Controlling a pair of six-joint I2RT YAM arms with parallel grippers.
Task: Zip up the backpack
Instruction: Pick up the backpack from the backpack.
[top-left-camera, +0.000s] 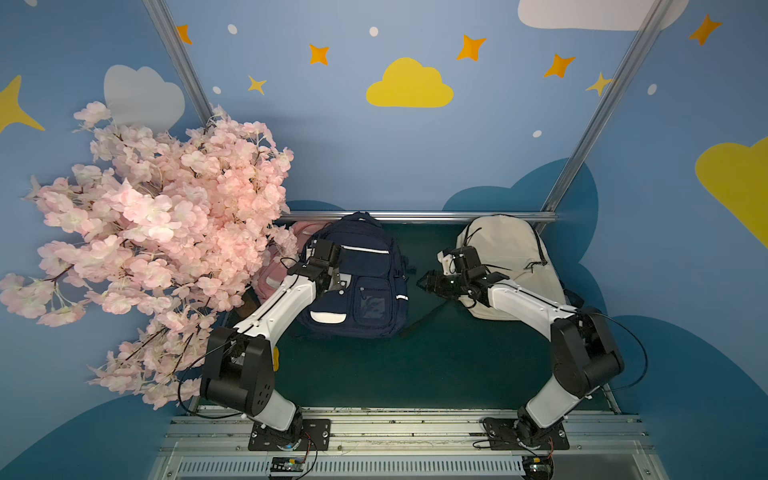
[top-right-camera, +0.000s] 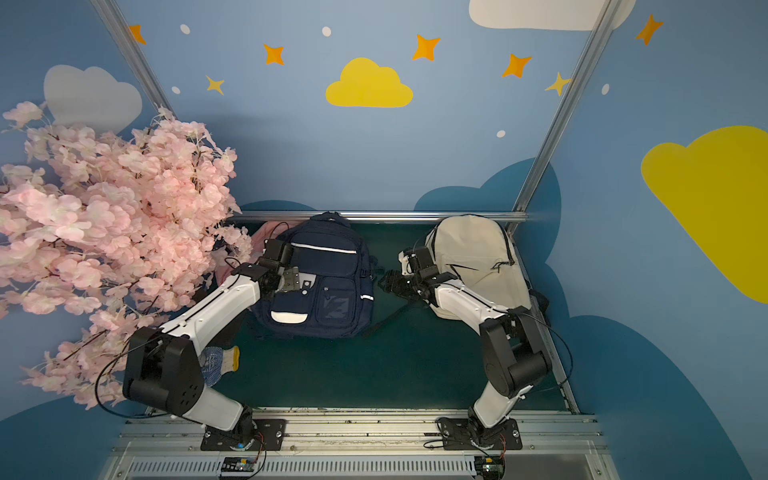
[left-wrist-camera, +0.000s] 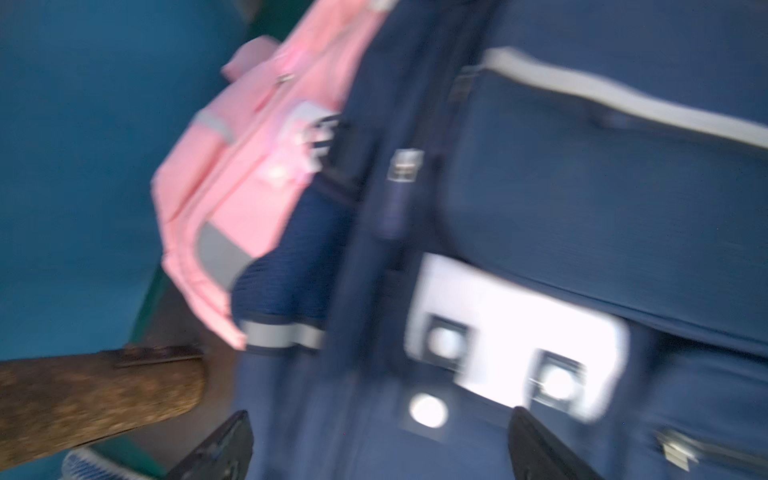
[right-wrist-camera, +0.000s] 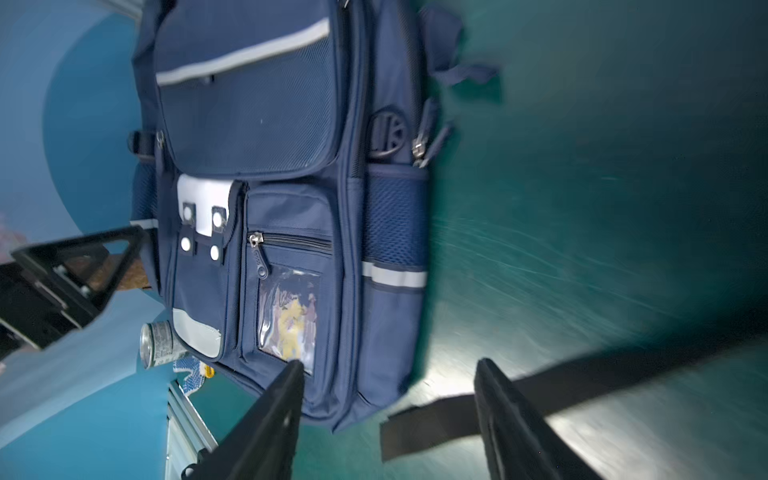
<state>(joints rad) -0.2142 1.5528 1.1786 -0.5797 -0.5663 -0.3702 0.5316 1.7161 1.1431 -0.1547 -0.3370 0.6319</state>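
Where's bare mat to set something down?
Widest bare mat: the front strip between navy backpack and base rail. Gap between it and the cream backpack: narrower, black strap lying in it. Left edge crowded: blossoms, pink backpack, glove.

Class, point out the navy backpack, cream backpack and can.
Navy backpack (top-left-camera: 365, 262): in a top view, front pocket.
Cream backpack (top-left-camera: 498, 245): in a top view, front panel.
Can (right-wrist-camera: 161, 345): right wrist view, side.

We count three bags on the counter (top-left-camera: 415, 365): one navy backpack (top-left-camera: 357, 291), one cream backpack (top-left-camera: 505, 245) and one pink backpack (left-wrist-camera: 249, 166). We see two arms, the left arm (top-left-camera: 282, 303) and the right arm (top-left-camera: 523, 301), each with one claw, so two: the left claw (left-wrist-camera: 382, 440) and the right claw (right-wrist-camera: 390, 374). We also count one blossom tree (top-left-camera: 158, 216), one can (right-wrist-camera: 160, 345) and one glove (top-right-camera: 220, 359).
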